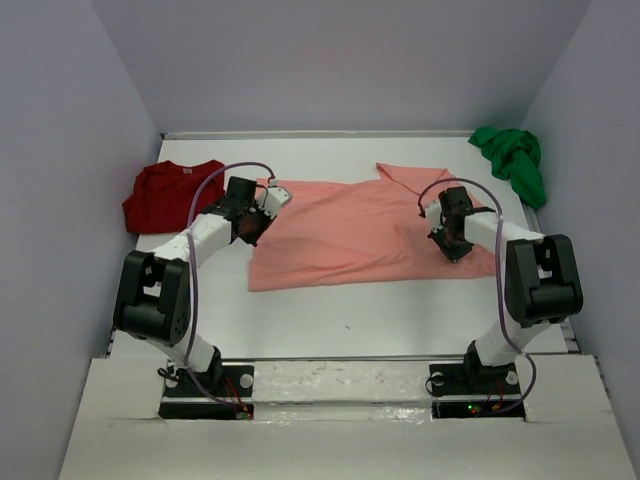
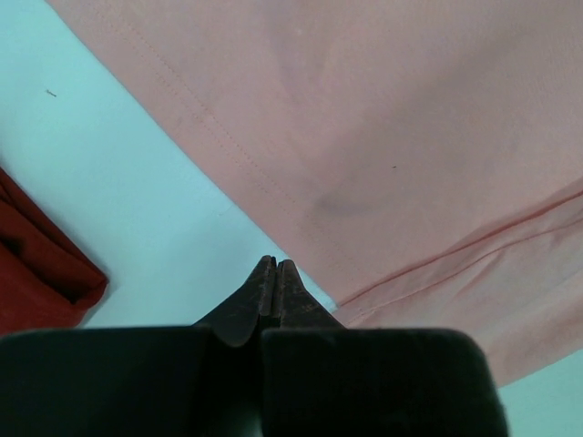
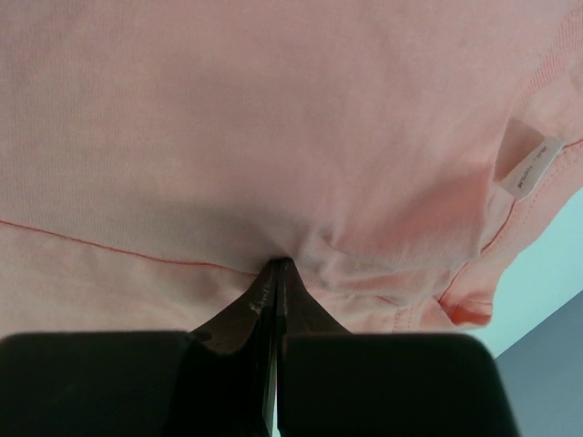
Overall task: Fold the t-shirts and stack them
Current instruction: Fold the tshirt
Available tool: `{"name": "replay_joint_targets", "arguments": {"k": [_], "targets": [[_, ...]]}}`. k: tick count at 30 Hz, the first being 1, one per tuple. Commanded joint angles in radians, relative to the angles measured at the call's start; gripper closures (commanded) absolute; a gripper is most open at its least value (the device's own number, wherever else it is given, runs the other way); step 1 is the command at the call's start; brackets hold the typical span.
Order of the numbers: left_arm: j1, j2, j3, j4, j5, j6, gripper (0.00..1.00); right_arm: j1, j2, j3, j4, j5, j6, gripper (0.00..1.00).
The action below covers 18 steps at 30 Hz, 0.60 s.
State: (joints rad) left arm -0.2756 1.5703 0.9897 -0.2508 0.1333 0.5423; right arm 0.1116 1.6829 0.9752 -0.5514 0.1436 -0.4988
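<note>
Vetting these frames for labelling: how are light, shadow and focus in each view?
Top view: soft, even light, faint shadows under the arms, no glare. Left wrist view: table looks cyan-tinted, stitching on the salmon-pink shirt crisp, left gripper dark and soft-edged. Right wrist view: shadow pools at the right gripper, and the label has print too blurred to read.

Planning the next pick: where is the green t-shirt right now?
In the top view, the green t-shirt lies bunched in the far right corner, apart from the salmon-pink t-shirt.
</note>
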Motion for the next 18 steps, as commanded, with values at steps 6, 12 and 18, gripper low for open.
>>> {"name": "replay_joint_targets", "arguments": {"k": [6, 12, 18], "targets": [[-0.008, -0.038, 0.007, -0.001, 0.022, -0.010, 1.00, -0.007, -0.048, -0.112, -0.180, -0.059, -0.001, 1.00], [-0.007, -0.058, -0.019, 0.011, 0.015, -0.012, 1.00, -0.007, -0.057, -0.058, -0.184, -0.024, 0.012, 1.00], [-0.007, -0.076, 0.007, 0.042, -0.014, -0.005, 1.00, -0.007, -0.094, 0.132, -0.171, 0.019, 0.034, 0.68]]}}
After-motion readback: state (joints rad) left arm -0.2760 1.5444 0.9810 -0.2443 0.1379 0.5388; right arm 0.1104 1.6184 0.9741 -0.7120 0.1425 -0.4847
